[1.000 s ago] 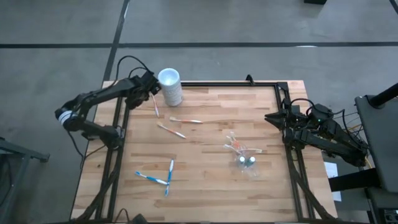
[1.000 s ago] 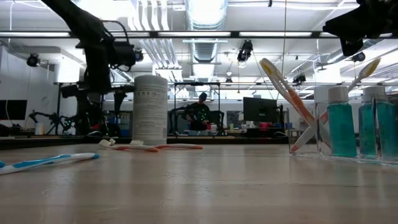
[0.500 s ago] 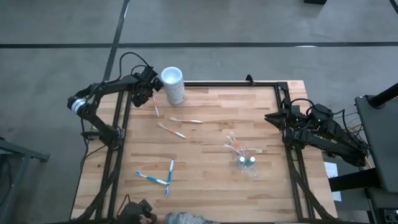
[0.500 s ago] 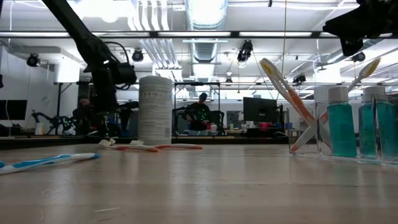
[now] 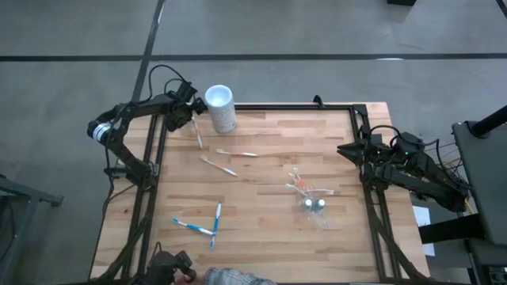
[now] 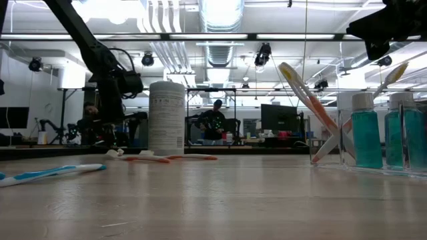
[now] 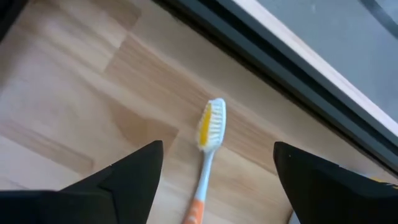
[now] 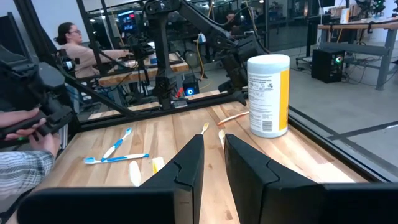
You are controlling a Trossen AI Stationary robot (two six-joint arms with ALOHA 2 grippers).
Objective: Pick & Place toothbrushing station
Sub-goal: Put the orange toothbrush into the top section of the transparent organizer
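Blue toothbrushes (image 5: 202,224): two are lying crossed near the worktop (image 5: 269,237)'s front-left corner, loose, seemingly waiting to be collected.
Clear cup (image 5: 315,207): sitting toward the front-right, orange brushes leaning at it; probably the station being filled.
Right gripper (image 5: 346,150): idling at the right edge, fingers nearly closed, gripping nothing.
Orange toothbrush (image 7: 205,155): lying flat near the far-left corner, beside the white canister (image 5: 221,108).
Left gripper (image 5: 188,112): hovering directly over that brush, fingers spread either side, apparently lining up a pick.
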